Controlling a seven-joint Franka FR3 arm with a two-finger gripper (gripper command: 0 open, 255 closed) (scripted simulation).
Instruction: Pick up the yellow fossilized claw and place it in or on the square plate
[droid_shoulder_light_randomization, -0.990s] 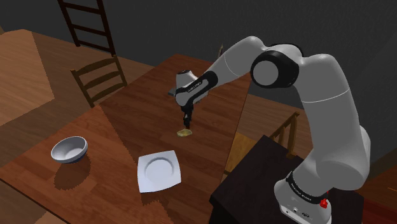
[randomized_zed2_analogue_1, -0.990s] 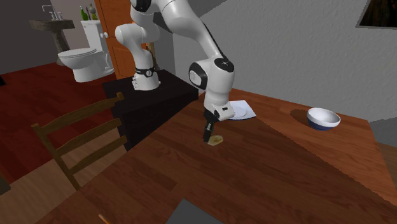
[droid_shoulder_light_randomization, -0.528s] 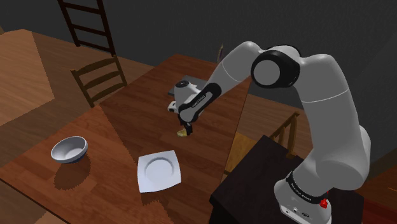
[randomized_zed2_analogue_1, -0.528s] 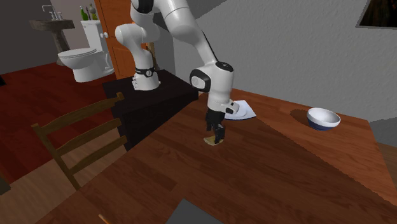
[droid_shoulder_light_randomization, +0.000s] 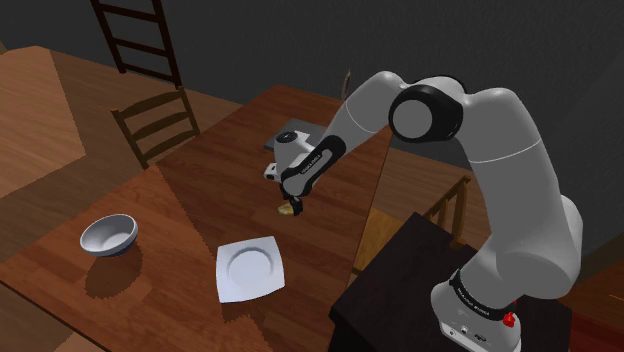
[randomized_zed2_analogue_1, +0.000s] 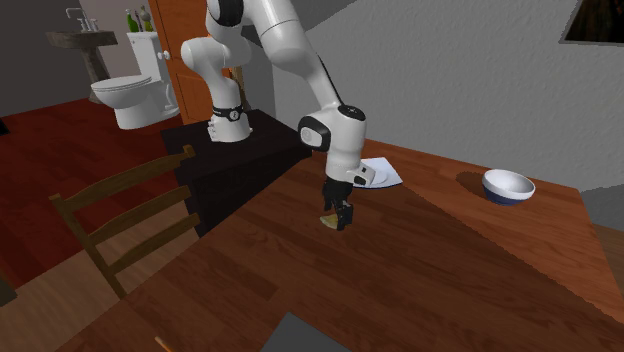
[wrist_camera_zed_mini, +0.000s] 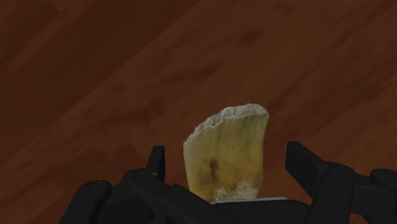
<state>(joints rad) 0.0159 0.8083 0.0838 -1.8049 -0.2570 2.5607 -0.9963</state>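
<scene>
The gripper (randomized_zed2_analogue_1: 342, 214) is down at the table (droid_shoulder_light_randomization: 180, 200) with its 2 fingers (wrist_camera_zed_mini: 304, 165) spread apart, and the yellowish claw (wrist_camera_zed_mini: 226, 156) sits directly between them, right under the hand. In the wrist view a strip of wood shows on each side of the claw, so neither finger touches it: the hand is open and holds nothing. The claw appears to lie flat on the table. Its long axis runs crosswise to the line joining the 2 fingers, so closing them should clamp its narrower width, which looks like a sound grip. The grasp is the step in hand. The plate (droid_shoulder_light_randomization: 228, 285) lies empty on the table near the hand, apart from the claw.
</scene>
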